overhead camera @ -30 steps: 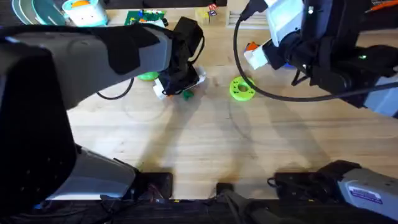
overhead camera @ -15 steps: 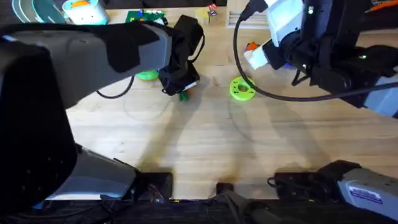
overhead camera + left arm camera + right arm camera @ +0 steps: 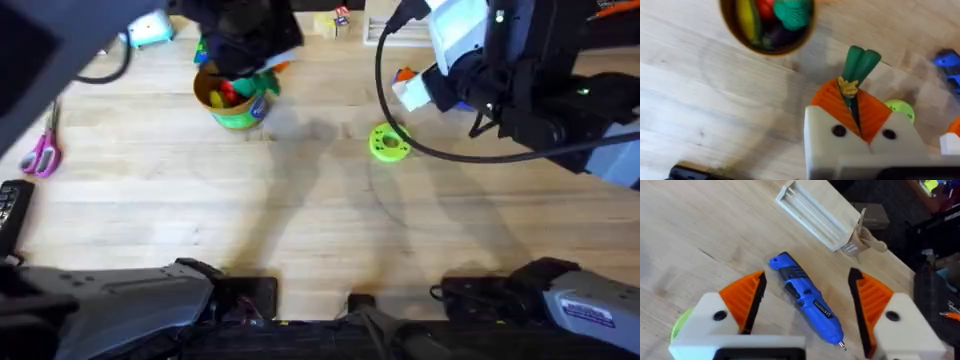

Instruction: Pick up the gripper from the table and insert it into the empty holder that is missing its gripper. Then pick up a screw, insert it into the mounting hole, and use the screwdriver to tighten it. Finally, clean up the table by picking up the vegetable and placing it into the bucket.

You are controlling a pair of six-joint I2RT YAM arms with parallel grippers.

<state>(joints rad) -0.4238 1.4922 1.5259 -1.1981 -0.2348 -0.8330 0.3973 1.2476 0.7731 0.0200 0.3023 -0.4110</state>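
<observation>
L gripper [image 3: 858, 107] clamped on slim dark-green toy vegetable [image 3: 858, 67], just beside the small yellow-gold round bucket [image 3: 236, 112] w/ green band.
R gripper [image 3: 807, 300] wide open, nothing held, over blue cylindrical power screwdriver [image 3: 805, 297] lying on light wooden table [image 3: 300, 230].
</observation>
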